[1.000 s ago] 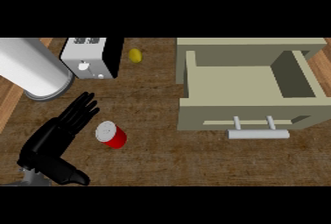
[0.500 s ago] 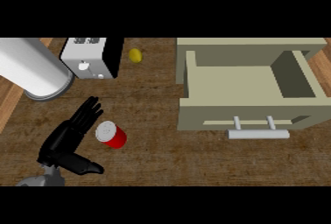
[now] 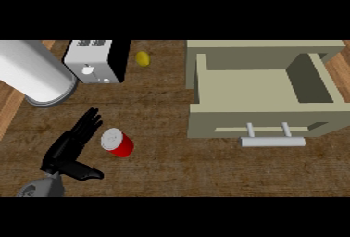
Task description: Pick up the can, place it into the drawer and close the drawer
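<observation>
A: What sits along the far edge of the worktop (image 3: 171,171)?

B: A white toaster (image 3: 94,61) with a black side, and just beside it a small yellow lemon-like fruit (image 3: 142,58).

A: And at the far left corner?

B: A big white cylinder (image 3: 33,71) standing upright, near the toaster; whether they touch, I cannot tell.

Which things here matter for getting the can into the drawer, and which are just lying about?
Job:
- can, upright on the counter
- drawer, open
- left hand, open beside the can

Lying about:
- toaster
- lemon
- big white cylinder
</observation>
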You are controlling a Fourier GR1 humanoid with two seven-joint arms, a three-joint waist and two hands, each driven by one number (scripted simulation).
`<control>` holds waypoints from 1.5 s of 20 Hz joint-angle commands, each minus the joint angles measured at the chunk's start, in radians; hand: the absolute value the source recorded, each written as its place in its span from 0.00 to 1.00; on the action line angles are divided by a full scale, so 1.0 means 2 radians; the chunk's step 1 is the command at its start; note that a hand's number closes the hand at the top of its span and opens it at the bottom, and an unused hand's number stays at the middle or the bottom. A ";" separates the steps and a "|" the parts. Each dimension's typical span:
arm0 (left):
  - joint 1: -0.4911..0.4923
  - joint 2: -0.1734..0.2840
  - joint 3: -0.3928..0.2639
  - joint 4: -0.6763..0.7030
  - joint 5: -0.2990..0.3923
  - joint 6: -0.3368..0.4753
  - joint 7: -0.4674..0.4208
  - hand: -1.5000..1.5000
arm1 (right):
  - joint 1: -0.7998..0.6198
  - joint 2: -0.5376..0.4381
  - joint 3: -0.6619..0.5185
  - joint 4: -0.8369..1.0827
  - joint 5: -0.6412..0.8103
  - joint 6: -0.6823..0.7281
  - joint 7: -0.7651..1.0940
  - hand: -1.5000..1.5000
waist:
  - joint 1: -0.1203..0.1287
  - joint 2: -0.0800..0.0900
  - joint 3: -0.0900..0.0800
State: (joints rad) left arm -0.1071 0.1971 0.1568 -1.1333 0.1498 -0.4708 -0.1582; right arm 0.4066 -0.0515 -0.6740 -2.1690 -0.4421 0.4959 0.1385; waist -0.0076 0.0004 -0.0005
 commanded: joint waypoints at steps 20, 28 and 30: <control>-0.109 -0.038 0.002 0.291 -0.054 0.003 -0.164 0.00 | 0.001 0.025 -0.039 -0.037 -0.035 0.027 0.042 0.00 | -0.001 0.000 0.000; -0.146 -0.063 0.004 0.282 -0.017 -0.033 -0.092 1.00 | 0.022 0.025 -0.055 -0.020 -0.062 0.053 0.036 0.00 | -0.001 -0.001 0.000; -0.140 -0.033 0.002 0.288 -0.020 -0.073 -0.113 1.00 | 0.044 0.025 -0.014 -0.050 -0.048 0.025 0.032 0.00 | -0.002 0.000 0.000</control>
State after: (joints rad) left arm -0.3696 0.1188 0.1681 -0.5655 0.0982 -0.5483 -0.3912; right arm 0.4436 -0.0113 -0.7449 -2.2368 -0.5415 0.5582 0.2264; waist -0.0093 -0.0007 -0.0001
